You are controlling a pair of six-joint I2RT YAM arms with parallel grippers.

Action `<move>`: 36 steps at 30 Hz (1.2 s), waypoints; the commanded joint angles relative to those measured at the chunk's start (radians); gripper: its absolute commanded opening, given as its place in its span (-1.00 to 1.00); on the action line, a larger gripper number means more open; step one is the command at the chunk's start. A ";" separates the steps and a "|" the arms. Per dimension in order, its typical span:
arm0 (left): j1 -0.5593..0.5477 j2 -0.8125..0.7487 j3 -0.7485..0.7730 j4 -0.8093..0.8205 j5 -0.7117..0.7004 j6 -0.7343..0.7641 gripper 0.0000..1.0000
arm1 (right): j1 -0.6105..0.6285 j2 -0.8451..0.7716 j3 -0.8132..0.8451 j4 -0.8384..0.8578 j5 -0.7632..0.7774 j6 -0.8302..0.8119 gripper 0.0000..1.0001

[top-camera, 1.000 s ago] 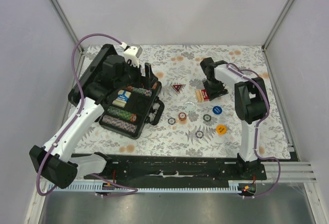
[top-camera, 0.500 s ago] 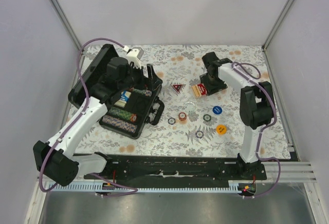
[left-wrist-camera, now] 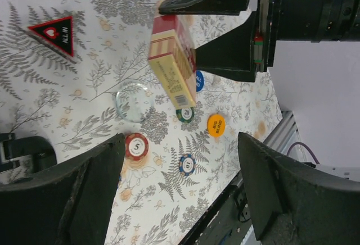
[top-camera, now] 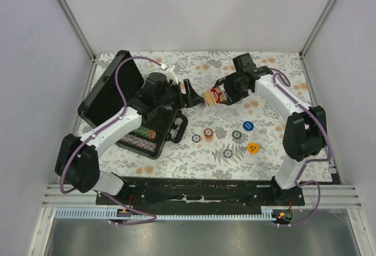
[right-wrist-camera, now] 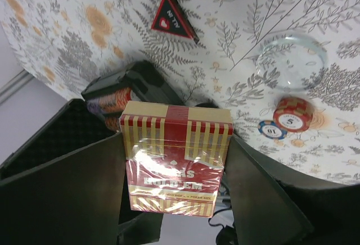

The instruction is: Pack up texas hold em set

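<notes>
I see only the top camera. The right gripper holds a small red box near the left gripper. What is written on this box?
Observer: In the right wrist view the card deck reads HOLD'EM.
Operator: Is the left gripper open for it?
Observer: Yes, the left wrist view shows it wide open, with the deck ahead of it and not touching it.
Operator: What else is nearby?
Observer: A small triangle marked ALL IN, with a heart.

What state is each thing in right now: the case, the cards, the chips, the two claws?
briefcase: open, lid up.
card deck: held in the air.
right gripper: shut on card deck.
left gripper: open, empty.
loose chips: lying on the table.
triangle: flat on the table.
</notes>
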 commanded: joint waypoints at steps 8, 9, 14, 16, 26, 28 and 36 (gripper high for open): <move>-0.065 0.059 0.036 0.167 -0.041 -0.115 0.69 | 0.022 -0.090 -0.019 0.072 -0.174 0.042 -0.07; -0.068 0.064 0.038 0.166 -0.051 -0.123 0.69 | 0.022 -0.091 -0.020 0.074 -0.177 0.042 -0.07; -0.070 0.075 0.039 0.161 -0.088 -0.158 0.57 | 0.024 -0.094 -0.023 0.080 -0.199 0.050 -0.07; -0.071 0.076 0.043 0.161 -0.098 -0.166 0.47 | 0.027 -0.094 -0.022 0.083 -0.205 0.050 -0.07; -0.080 0.096 0.050 0.167 -0.114 -0.199 0.18 | 0.044 -0.088 -0.029 0.088 -0.223 0.064 -0.05; -0.082 0.098 0.049 0.167 -0.115 -0.207 0.15 | 0.048 -0.088 -0.029 0.089 -0.226 0.062 -0.05; -0.085 0.092 0.043 0.169 -0.112 -0.212 -0.71 | 0.053 -0.093 -0.051 0.094 -0.228 0.029 0.13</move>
